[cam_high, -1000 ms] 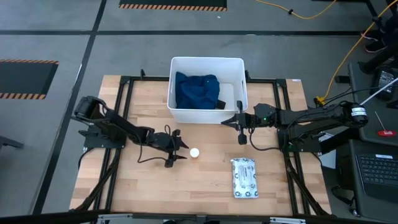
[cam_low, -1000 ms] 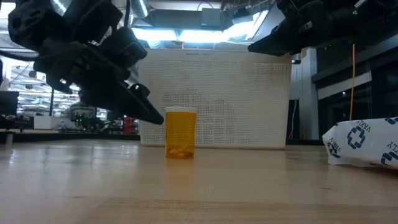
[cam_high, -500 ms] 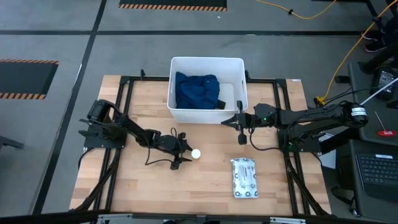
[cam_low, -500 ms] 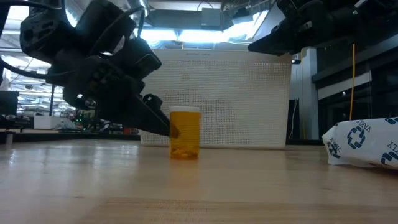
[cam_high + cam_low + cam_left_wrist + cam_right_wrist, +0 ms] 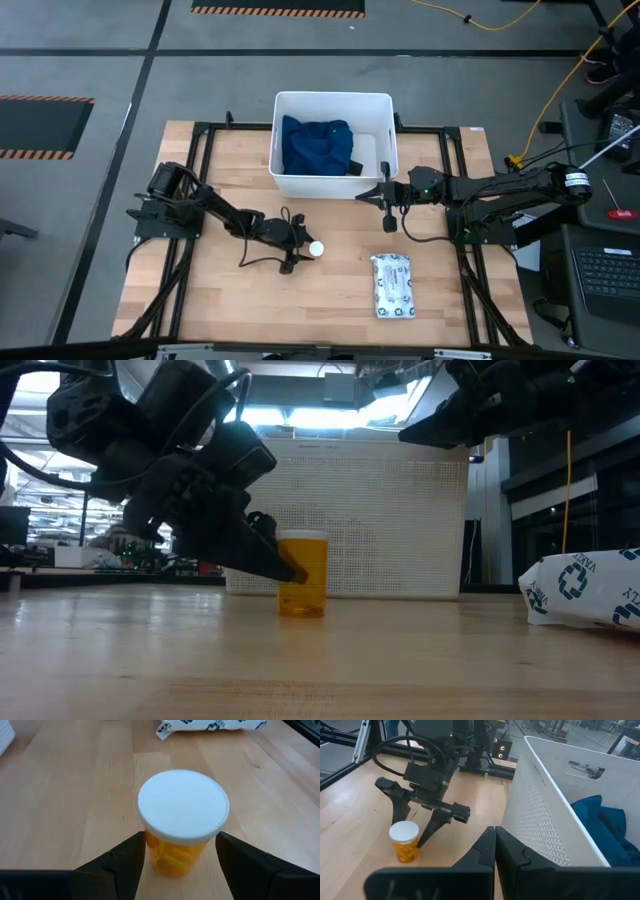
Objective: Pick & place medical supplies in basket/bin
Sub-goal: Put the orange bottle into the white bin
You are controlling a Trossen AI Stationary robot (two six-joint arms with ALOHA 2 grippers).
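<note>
Bottle (image 5: 316, 248) with white cap and orange body stands upright on the counter (image 5: 330, 300), a little below the middle of the high view and in front of the white tub (image 5: 333, 190). We see the left claw (image 5: 180, 852) spread open around it: one finger (image 5: 125, 865) on each side of the orange body, with a narrow gap on only one side, so nothing is gripped yet. We judge the step in hand is the grasp of this bottle. The next move calls for closing the fingers evenly on the body under the cap, then lifting it over the tall wall.

The tub already holds the blue cloth (image 5: 315, 147). The printed packet (image 5: 392, 286) lies flat at the lower right of the high view. The right claw (image 5: 386, 210) hangs closed and empty just beside the tub's lower right corner.
</note>
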